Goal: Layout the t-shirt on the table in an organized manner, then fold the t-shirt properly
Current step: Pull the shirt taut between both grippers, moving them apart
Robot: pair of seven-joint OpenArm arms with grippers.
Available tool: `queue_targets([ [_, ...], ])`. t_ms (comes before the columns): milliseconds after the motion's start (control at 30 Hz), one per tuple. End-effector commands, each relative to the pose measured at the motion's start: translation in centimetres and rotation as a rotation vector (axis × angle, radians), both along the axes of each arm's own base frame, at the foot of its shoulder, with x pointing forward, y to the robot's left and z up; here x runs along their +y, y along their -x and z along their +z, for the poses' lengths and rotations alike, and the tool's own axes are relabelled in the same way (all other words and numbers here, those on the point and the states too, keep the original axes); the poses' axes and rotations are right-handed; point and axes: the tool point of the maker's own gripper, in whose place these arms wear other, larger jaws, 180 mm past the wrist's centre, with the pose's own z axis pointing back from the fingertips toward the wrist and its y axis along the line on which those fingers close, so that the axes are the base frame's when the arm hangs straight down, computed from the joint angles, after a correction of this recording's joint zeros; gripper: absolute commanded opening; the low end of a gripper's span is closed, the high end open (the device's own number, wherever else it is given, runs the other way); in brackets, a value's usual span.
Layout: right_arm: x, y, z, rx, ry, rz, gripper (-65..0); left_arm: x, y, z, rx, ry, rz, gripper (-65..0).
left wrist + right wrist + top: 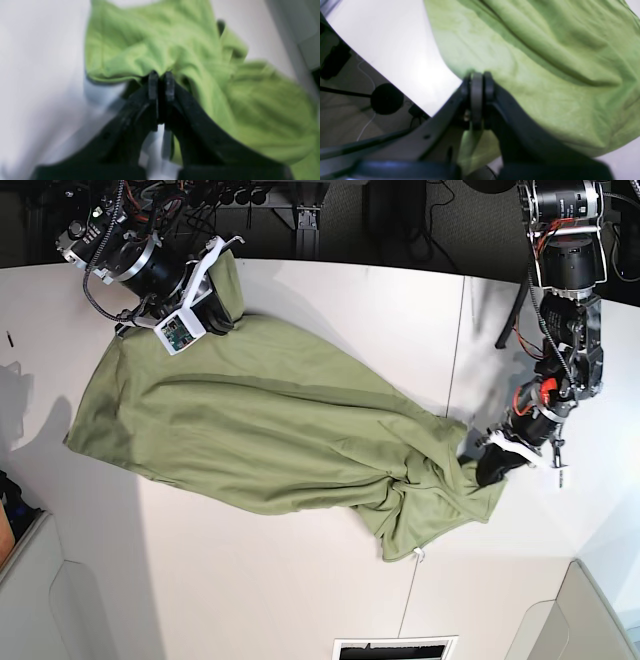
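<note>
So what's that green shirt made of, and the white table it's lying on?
The t-shirt looks like soft, matte cotton-type knit: it bunches and creases where the left gripper and right gripper pinch it. The table seems a hard, smooth white laminate or painted board with a slight sheen and thin dark seams between panels; exact material can't be told.

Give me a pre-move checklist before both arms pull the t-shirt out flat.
1. Left gripper shut on the t-shirt: ok.
2. Right gripper shut on cloth: ok.
3. Grips at opposite ends of the shirt: ok.
4. Shirt flat: not ok, bunched and folded near the left gripper.
5. Which parts of the shirt are pinched: cannot tell.
6. Bare table around the shirt to spread onto: ok.
</note>
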Motion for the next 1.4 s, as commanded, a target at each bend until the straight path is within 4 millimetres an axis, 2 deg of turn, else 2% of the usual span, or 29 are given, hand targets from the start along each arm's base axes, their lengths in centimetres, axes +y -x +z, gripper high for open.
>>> queue_targets([
  [0,0.3,-0.4,1.0,-0.034,-0.023,0.007,-65.0,1.7,-1.2,3.8,-0.098,-0.01,0.01,-65.0],
  [100,0.4,-0.3,1.1,-0.034,-0.033,0.008,-65.0,4.3,-0.8,6.6,-0.148,-0.016,0.042,-65.0],
  [200,1.4,0.0,1.6,-0.023,-0.097,0.03,-65.0,5.6,0.1,8.9,-0.205,-0.046,0.027,-65.0],
  [300,3.0,1.0,2.1,0.013,-0.183,0.071,-65.0,5.4,1.7,10.5,-0.243,-0.067,-0.016,-65.0],
  [433,4.8,2.1,2.7,0.028,-0.209,0.131,-65.0,4.8,4.3,12.7,-0.314,-0.063,-0.047,-65.0],
  [567,5.8,2.4,6.0,-0.064,-0.23,0.168,-65.0,5.3,7.1,17.7,-0.444,-0.11,-0.026,-65.0],
  [633,5.6,2.2,7.9,-0.121,-0.23,0.166,-65.0,5.1,7.9,20.7,-0.522,-0.165,-0.031,-65.0],
  [667,5.1,1.8,8.0,-0.133,-0.222,0.148,-65.0,4.8,8.0,22.1,-0.561,-0.189,-0.038,-65.0],
  [767,2.0,-1.1,9.0,-0.244,-0.162,0.027,-65.0,3.0,6.3,24.4,-0.636,-0.221,-0.079,-65.0],
  [833,-0.9,-3.9,10.4,-0.335,-0.107,-0.085,-65.0,1.0,3.6,24.0,-0.631,-0.217,-0.112,-65.0],
  [900,-4.5,-6.5,11.3,-0.396,-0.039,-0.209,-65.0,-1.4,0.0,22.2,-0.597,-0.198,-0.129,-65.0],
  [967,-8.1,-8.4,10.3,-0.391,0.004,-0.324,-65.0,-4.4,-3.8,19.6,-0.554,-0.205,-0.161,-65.0],
  [1033,-10.6,-10.0,9.4,-0.376,0.019,-0.389,-65.0,-7.7,-7.2,16.9,-0.507,-0.214,-0.207,-65.0],
  [1067,-11.4,-10.6,9.0,-0.369,0.024,-0.403,-56.6,-9.3,-8.6,15.5,-0.47,-0.218,-0.232,-59.8],
  [1133,-12.7,-11.4,7.9,-0.336,0.015,-0.442,-28.8,-12.0,-11.0,12.9,-0.383,-0.222,-0.283,-37.9],
  [1167,-13.0,-11.6,7.3,-0.317,0.013,-0.458,-19.8,-12.9,-11.8,11.8,-0.344,-0.228,-0.302,-30.8],
  [1200,-13.4,-11.5,6.8,-0.295,0.017,-0.475,-19.4,-13.5,-12.2,10.8,-0.305,-0.24,-0.316,-27.8],
  [1267,-13.6,-11.2,6.0,-0.256,0.03,-0.486,-20.3,-13.6,-12.3,9.5,-0.228,-0.259,-0.338,-27.8],
  [1367,-13.6,-11.0,5.8,-0.24,0.037,-0.483,-20.3,-12.3,-11.9,8.9,-0.16,-0.263,-0.335,-27.8],
])
